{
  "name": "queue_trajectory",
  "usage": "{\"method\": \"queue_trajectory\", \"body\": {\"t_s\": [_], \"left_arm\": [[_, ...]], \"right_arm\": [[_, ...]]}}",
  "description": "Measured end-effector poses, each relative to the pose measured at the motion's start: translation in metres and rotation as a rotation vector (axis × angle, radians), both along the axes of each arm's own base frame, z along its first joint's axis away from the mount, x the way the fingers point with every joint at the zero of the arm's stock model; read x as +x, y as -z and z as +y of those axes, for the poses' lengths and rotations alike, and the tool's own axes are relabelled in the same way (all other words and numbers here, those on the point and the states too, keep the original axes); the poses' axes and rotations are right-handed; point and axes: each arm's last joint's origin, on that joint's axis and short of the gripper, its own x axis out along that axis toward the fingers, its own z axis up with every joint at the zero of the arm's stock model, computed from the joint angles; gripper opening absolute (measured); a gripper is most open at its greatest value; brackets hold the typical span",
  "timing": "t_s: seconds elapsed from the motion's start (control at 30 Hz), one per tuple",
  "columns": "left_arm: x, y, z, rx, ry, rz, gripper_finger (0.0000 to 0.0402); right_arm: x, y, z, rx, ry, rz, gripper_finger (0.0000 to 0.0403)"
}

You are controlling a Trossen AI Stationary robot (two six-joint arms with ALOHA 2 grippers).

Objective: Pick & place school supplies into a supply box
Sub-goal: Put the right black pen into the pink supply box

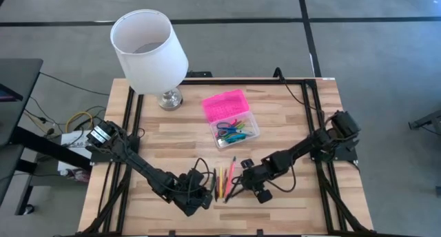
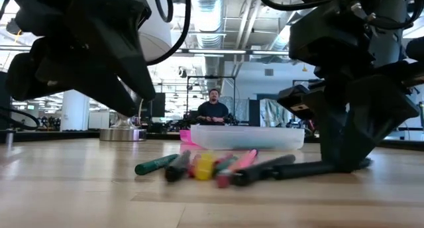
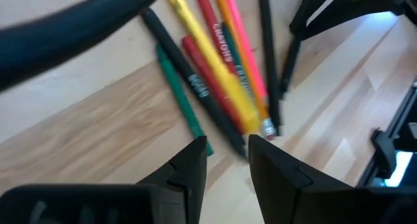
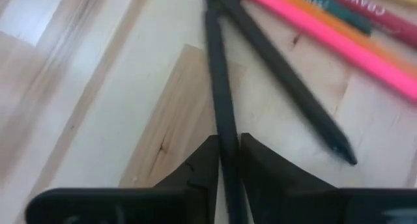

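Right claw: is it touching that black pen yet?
Touching. The right wrist view shows the black pen running straight between the right claw fingers, both closed against its sides with no gap visible.

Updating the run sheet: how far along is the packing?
Done: scissors and a few items lie in the open box. In hand: right gripper closed around a black pen still on the table. Left: the pile of pens by the open, empty left gripper.
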Motion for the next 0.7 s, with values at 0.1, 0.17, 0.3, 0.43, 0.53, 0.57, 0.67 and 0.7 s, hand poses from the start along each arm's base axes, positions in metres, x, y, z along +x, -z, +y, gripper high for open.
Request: {"method": "queue_trajectory", "body": {"t_s": [0.1,0.17,0.3,0.43,0.53,0.57,0.67,0.7], "left_arm": [[0.002,-0.001,0.0,-0.012,-0.005,-0.013,0.0106],[0.003,-0.001,0.002,-0.025,-0.014,-0.007,0.0106],[0.009,0.004,0.009,-0.054,-0.014,0.028,0.0106],[0.018,0.013,0.017,-0.07,-0.029,0.066,0.0106],[0.026,0.014,0.02,-0.082,-0.036,0.089,0.0106],[0.027,0.015,0.022,-0.075,-0.04,0.106,0.0106],[0.027,0.017,0.025,-0.059,-0.048,0.143,0.0106],[0.027,0.016,0.026,-0.055,-0.051,0.15,0.0106]], "right_arm": [[-0.002,0.0,0.001,0.023,0.064,0.031,0.0042],[-0.002,0.0,0.002,0.04,0.103,0.048,0.0036],[-0.004,-0.003,0.003,0.063,0.148,0.069,0.0029],[-0.008,-0.006,0.001,0.077,0.185,0.106,0.0032],[-0.013,-0.009,0.002,0.076,0.214,0.148,0.0035],[-0.016,-0.009,0.002,0.069,0.22,0.166,0.0035],[-0.021,-0.011,0.005,0.059,0.236,0.198,0.0033],[-0.023,-0.011,0.007,0.055,0.243,0.203,0.0032]]}}
